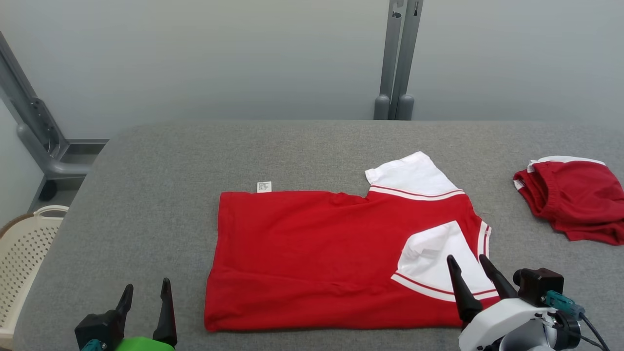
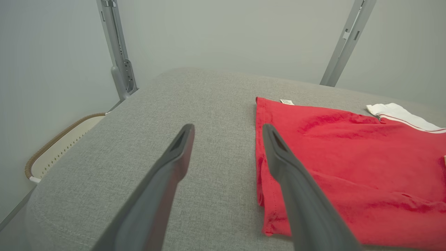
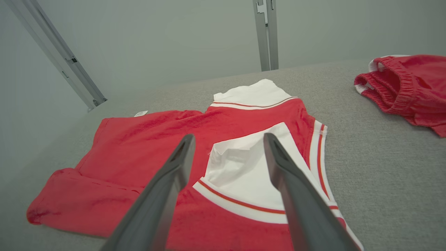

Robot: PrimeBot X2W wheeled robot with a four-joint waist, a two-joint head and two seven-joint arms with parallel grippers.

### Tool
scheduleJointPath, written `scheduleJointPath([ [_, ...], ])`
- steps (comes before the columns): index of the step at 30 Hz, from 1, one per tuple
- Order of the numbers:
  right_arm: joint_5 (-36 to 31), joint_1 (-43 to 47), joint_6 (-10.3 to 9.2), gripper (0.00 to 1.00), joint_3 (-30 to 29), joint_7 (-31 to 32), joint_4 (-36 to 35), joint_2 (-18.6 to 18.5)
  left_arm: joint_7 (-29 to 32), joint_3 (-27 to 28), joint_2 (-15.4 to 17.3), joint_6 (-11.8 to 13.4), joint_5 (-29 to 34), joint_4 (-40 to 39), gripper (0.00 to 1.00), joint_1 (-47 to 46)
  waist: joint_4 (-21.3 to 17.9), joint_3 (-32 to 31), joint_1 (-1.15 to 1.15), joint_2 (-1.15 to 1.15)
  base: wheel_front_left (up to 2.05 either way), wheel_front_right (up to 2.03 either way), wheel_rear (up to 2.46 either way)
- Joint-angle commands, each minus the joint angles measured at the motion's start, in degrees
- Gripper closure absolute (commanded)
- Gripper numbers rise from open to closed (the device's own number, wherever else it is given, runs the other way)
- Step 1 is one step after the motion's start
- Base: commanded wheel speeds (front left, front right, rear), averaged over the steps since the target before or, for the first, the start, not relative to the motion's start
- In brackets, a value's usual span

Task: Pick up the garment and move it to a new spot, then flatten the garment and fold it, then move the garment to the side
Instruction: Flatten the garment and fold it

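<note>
The red shirt [image 1: 312,253] lies flat in the middle of the gray table [image 1: 161,161]. Its long side runs from left to right in the head view. The bottom edge of the shirt points to the robot's left, and the end with the sleeves points to the robot's right. One white sleeve [image 1: 409,175] sticks out on the far side. The other white sleeve [image 1: 429,253] is folded in on top of the red part, near the front. A tiny white label [image 1: 263,186] peeks out at the far left corner, but its print is too small to read. The left gripper [image 1: 147,284] is over the bare table just beside the bottom edge of the shirt. Its two fingers are spread wide and hold nothing. The right gripper [image 1: 466,258] is over the folded sleeve, with its fingers spread wide too, and it holds nothing. The right arm hides the front right corner of the shirt. Another red piece of clothing [image 1: 575,204] lies in a bunch far to the right, well apart from the shirt, and the picture's edge cuts part of it off. A pale basket [image 1: 24,263] with little holes stands beside the table on the left. Most of it is cut off, so I cannot tell what is in it.
</note>
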Motion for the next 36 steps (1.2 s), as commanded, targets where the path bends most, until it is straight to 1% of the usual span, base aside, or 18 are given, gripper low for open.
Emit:
scheduleJointPath([
  [1,0.11,-0.41,-0.01,0.00,-0.42,0.11,-0.08,-0.15,-0.15,0.14,-0.04,-0.20,0.55,0.12,0.00,0.60,-0.07,0.15,0.00,0.00,0.00,0.00,0.00],
  [8,0.81,-1.17,-0.01,0.00,-0.43,0.47,-0.34,-0.14,0.24,-0.52,-0.11,-0.56,0.95,0.70,0.00,-1.05,-0.04,1.00,0.00,0.00,0.00,0.00,0.00],
  [12,-0.02,-2.35,-0.01,0.00,-0.41,1.59,-0.81,-0.14,1.92,-1.11,0.19,-0.71,1.08,0.71,0.00,-3.02,0.03,1.82,0.00,0.00,0.00,0.00,0.00],
  [15,-1.24,-3.99,-0.01,0.00,-0.90,3.87,-1.07,-0.14,4.36,-1.94,0.66,-1.01,1.34,1.11,0.00,-5.50,-0.06,2.64,0.00,0.00,0.00,0.00,0.00],
  [17,-2.42,-5.58,-0.01,0.00,-1.72,7.08,-0.80,-0.19,6.74,-2.43,0.72,-1.16,1.41,1.78,0.00,-7.93,-0.18,3.34,0.00,0.00,0.00,0.00,0.00],
  [19,-3.80,-7.69,-0.01,0.00,-1.60,11.70,-0.27,-0.81,9.64,-3.39,1.30,-0.63,2.50,3.10,0.00,-10.97,-0.43,4.20,0.00,0.00,0.00,0.00,0.00],
  [21,-3.99,-10.62,-0.01,0.00,-1.11,16.09,-0.10,-1.38,13.07,-4.42,0.99,-1.38,2.32,4.35,0.00,-14.09,-0.76,5.34,0.00,0.00,0.00,0.00,0.00],
  [22,-4.23,-12.14,-0.01,0.00,-0.16,18.27,-0.03,-2.25,14.54,-4.98,1.16,-1.72,2.96,5.13,0.00,-16.00,-0.89,6.00,0.00,0.00,0.00,0.00,0.00],
  [24,-2.99,-15.71,-0.02,0.00,0.48,22.49,0.11,-2.91,17.63,-5.64,1.18,-2.02,3.18,6.67,0.00,-19.83,-1.32,8.17,0.00,0.00,0.00,0.00,0.00],
  [26,-2.18,-19.97,-0.01,0.00,1.75,26.22,0.33,-4.05,19.68,-5.60,0.44,-2.45,2.85,8.09,0.00,-24.08,-1.78,10.64,0.00,0.00,0.00,0.00,0.00],
  [30,-0.68,-28.98,-0.01,0.00,4.54,31.76,1.94,-6.69,24.31,-6.26,0.03,-3.10,3.60,12.10,0.00,-32.41,-2.48,15.48,0.00,0.00,0.00,0.00,0.00],
  [33,0.13,-35.31,-0.01,0.00,7.30,35.50,4.52,-9.03,27.60,-6.95,-0.43,-3.56,4.14,15.47,0.00,-38.28,-2.83,18.75,0.00,0.00,0.00,0.00,0.00],
  [34,0.13,-35.31,-0.01,0.00,7.30,35.50,4.52,-9.03,27.60,-6.95,-0.43,-3.56,4.14,15.47,0.00,-38.28,-2.83,18.75,0.00,0.00,0.00,0.00,0.00],
  [35,0.50,-39.59,-0.01,0.00,9.57,37.11,6.17,-10.69,29.21,-7.53,-0.86,-4.00,4.57,17.54,0.00,-41.92,-3.13,20.68,0.00,0.00,0.00,0.00,0.00],
  [36,0.50,-39.59,-0.01,0.00,9.57,37.11,6.17,-10.69,29.21,-7.53,-0.86,-4.00,4.57,17.54,0.00,-41.92,-3.13,20.68,0.00,0.00,0.00,0.00,0.00],
])
